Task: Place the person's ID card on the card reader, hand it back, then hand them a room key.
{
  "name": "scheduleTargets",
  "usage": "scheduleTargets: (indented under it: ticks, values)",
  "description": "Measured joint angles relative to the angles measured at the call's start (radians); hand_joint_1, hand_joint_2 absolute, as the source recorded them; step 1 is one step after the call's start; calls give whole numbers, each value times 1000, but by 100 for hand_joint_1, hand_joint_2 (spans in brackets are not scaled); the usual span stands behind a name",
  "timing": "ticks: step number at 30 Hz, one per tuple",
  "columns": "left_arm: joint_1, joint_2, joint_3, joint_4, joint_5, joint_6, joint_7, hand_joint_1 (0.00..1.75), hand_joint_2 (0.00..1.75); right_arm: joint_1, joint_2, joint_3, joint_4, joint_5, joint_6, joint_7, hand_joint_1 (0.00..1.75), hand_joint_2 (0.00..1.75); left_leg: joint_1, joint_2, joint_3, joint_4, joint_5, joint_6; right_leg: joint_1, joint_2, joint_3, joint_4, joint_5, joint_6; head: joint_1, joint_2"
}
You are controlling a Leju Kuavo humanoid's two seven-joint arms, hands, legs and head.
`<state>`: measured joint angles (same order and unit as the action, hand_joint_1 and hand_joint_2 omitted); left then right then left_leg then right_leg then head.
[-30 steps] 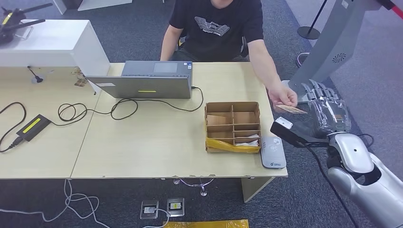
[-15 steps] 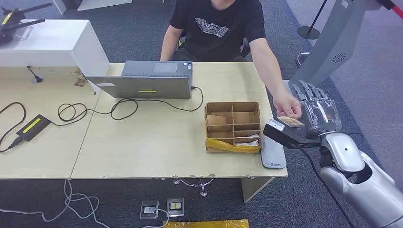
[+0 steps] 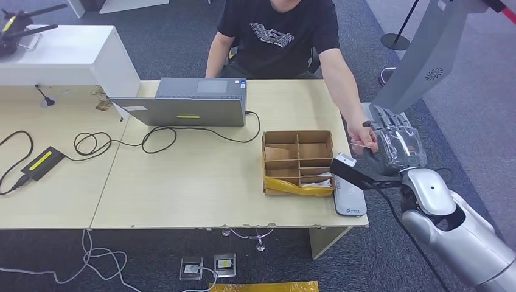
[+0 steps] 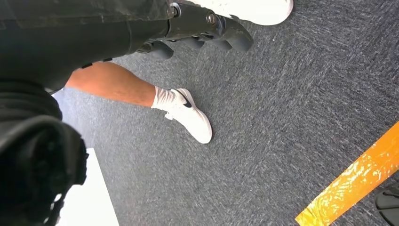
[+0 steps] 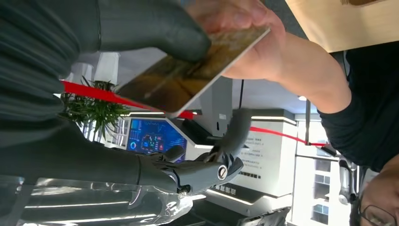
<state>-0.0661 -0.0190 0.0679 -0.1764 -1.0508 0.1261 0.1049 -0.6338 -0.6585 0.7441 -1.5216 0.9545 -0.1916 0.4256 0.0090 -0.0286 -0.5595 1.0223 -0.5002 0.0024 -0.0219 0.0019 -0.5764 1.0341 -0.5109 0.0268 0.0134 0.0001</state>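
Beside desk's (image 3: 182,182) right end: right hand (image 3: 395,143) thumb pressing ID card (image 5: 188,75), person's hand (image 5: 244,42) gripping too. Reader (image 3: 350,198) bare; scan, return, key pending.

ID card (image 5: 188,77): glossy brownish, tilted, off table edge; card reader (image 3: 349,198): grey-white, flat, table corner.

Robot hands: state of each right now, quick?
Left robot hand: hangs over the floor, fingers open, nothing in them.
Right robot hand: thumb on the ID card; the person's hand also holds it.
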Motion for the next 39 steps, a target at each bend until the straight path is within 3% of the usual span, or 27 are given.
scheduleTargets:
  ticks: [19,39]
  values:
    - [0,2,-6,0,-13,-15,-16,0,0,-1,6,0,23,-22,40,25,175,175,0,0,0,0,0,0,0,0,0,0,0,0,0,0]
    - [0,15,-67,0,-75,-50,-49,0,0,12,35,0,61,-16,49,-1,175,175,0,0,0,0,0,0,0,0,0,0,0,0,0,0]
